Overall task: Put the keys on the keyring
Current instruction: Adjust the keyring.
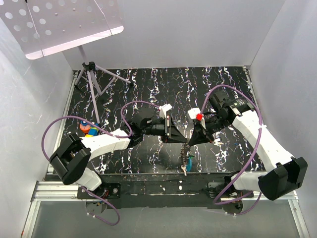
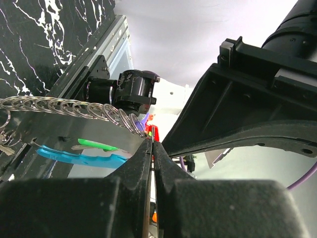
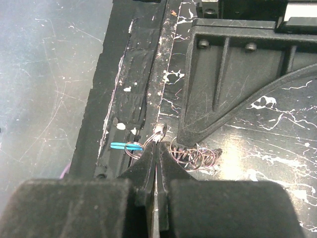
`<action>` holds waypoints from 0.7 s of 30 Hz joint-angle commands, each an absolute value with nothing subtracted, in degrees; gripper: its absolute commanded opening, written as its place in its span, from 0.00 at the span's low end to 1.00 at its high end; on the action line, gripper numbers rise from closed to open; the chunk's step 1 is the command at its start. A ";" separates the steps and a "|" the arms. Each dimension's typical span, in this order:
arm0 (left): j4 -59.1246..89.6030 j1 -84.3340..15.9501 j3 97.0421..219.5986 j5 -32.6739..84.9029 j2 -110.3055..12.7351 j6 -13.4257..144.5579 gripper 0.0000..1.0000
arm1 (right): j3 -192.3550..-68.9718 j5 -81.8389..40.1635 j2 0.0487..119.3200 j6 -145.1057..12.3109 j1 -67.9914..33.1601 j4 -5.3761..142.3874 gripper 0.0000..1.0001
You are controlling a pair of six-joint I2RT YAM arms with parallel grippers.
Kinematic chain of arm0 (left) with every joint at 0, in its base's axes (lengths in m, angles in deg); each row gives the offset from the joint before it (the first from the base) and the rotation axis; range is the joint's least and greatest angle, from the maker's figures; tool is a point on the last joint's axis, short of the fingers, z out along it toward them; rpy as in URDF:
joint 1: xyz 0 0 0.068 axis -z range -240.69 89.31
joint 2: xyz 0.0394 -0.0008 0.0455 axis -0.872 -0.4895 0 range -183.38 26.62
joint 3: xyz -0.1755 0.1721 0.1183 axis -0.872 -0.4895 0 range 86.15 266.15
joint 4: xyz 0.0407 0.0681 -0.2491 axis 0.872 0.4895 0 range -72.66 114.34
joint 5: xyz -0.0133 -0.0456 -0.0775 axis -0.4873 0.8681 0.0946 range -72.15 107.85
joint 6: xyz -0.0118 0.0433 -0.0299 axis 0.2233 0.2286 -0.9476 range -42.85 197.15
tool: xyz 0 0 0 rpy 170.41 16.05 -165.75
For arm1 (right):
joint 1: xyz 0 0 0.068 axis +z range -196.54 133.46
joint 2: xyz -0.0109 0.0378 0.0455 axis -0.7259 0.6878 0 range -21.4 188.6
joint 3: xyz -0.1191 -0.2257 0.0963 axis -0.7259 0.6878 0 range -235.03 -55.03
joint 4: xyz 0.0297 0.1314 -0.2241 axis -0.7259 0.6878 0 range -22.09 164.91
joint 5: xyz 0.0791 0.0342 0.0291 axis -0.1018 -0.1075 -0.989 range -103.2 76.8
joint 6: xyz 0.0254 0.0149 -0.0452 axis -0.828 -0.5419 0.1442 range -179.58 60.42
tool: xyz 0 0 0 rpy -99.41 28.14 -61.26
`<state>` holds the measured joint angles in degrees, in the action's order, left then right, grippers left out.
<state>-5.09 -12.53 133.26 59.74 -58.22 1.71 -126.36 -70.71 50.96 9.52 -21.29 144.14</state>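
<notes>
Keyring of linked silvery wire loops (image 1: 185,157) hangs between left gripper (image 2: 151,144) and right gripper (image 3: 156,144), both pinched tight on it, tips crowding together; small colourful plastic-headed keys (image 1: 88,130) hang from the loops.

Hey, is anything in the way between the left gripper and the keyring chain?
Nothing visible. The left gripper is shut at the end of the keyring chain; the right gripper pinches a ring too.

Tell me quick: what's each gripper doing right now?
Left gripper: shut, pinching the end of the ring chain.
Right gripper: shut on a ring at the chain's top.
</notes>
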 commanded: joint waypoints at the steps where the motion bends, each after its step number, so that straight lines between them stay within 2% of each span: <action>1: -7.80 -12.97 132.12 60.40 -55.82 4.80 0.00 | -126.66 -71.12 50.06 5.12 -20.97 140.96 0.01; 10: 0.73 -13.67 135.80 53.81 -52.22 20.18 0.00 | -130.87 -67.34 54.00 -0.96 -20.97 136.46 0.01; 21: -0.06 -15.60 136.78 49.94 -52.04 26.34 0.00 | -137.12 -64.79 58.58 -2.19 -20.97 135.59 0.01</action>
